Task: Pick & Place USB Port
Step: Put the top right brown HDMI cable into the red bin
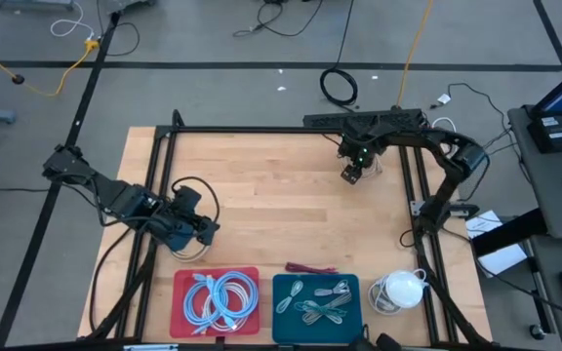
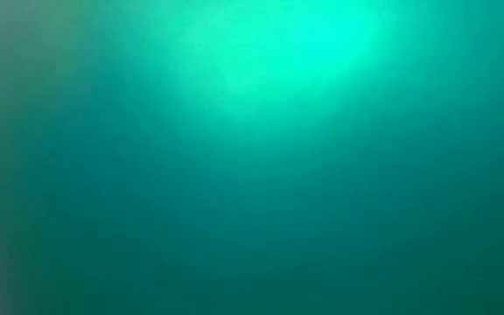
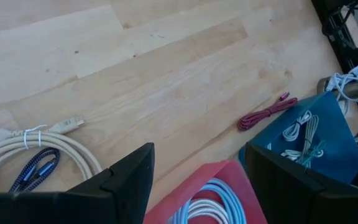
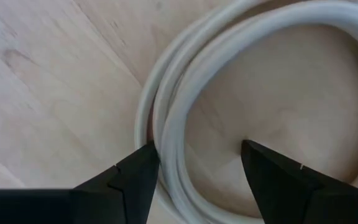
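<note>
Here, both end effectors over the wooden table [image 1: 281, 185], only the right one low, fingers apart.
Right end effector [image 4: 197, 163] at far side, straddling a white coiled cable [image 4: 185, 81], probably the USB one; left end effector [image 3: 197, 171] near left edge beside a cream cable [image 3: 36, 146], by red tray [image 1: 183, 283] and teal tray [image 1: 283, 322].

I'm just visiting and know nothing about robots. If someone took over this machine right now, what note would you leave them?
Left gripper: open, empty, above the table's left side beside a cream cable coil.
Right gripper: open, low over a white cable coil at the far side, several strands between its fingers, not gripped.
Red tray holds light blue cables; teal tray holds pale ones.
A maroon cable lies loose on the table.
Left: grip, then place.
</note>
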Controlling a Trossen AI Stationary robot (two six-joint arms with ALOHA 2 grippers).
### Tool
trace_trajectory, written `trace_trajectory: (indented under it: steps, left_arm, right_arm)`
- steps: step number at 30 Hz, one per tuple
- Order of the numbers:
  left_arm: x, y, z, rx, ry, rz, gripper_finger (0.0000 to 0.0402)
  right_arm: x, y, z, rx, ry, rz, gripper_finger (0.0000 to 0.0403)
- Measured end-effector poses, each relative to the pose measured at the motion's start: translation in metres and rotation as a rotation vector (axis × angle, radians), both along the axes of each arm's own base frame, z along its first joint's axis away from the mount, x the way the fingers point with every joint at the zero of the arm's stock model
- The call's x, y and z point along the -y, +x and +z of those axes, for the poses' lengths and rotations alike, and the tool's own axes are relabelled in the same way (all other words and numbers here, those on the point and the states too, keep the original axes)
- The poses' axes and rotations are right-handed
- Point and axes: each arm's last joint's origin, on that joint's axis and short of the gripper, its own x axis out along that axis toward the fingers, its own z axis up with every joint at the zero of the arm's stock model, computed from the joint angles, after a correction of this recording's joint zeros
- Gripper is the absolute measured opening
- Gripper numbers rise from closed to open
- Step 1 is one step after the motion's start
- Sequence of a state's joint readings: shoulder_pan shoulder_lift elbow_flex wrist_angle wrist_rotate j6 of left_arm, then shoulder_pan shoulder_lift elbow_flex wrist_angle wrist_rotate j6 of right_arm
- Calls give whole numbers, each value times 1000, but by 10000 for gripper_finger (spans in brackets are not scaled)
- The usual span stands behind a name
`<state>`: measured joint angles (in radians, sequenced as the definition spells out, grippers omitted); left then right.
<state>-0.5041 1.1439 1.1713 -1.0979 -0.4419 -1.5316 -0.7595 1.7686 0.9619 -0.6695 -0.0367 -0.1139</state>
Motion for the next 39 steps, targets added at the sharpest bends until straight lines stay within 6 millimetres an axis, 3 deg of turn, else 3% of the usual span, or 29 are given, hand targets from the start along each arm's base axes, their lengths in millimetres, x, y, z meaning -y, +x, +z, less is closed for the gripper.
trace_trajectory:
  steps: [4,7,11,14,19,23,25,29,33,36,39]
  left_arm:
    - [0,0,0,0,0,0,252]
    - [0,0,0,0,0,1,252]
    - [0,0,0,2,8,1,252]
    - [0,0,0,10,8,15,252]
    - [-3,1,2,73,46,115,252]
    - [-9,-2,6,129,82,182,252]
    - [-13,-3,9,137,98,186,252]
    - [-23,-6,16,161,166,130,239]
    - [-36,-6,32,290,273,20,190]
    - [-51,-5,40,471,265,-63,153]
    - [-68,5,35,708,205,-123,133]
  right_arm:
    - [-4,0,-8,-32,50,0,199]
    - [-5,1,-11,-44,64,-15,141]
    - [-7,3,-9,-40,59,-43,25]
    - [-10,6,5,7,19,-76,13]
    - [-33,8,65,107,-10,-78,11]
    - [-57,16,143,429,-91,-58,10]
    - [-78,14,173,588,-22,-62,10]
    - [-113,10,247,1076,60,-80,10]
    - [-149,-2,293,1428,208,-28,10]
    - [-170,-7,316,1619,326,41,10]
    - [-189,-7,335,1802,409,136,10]
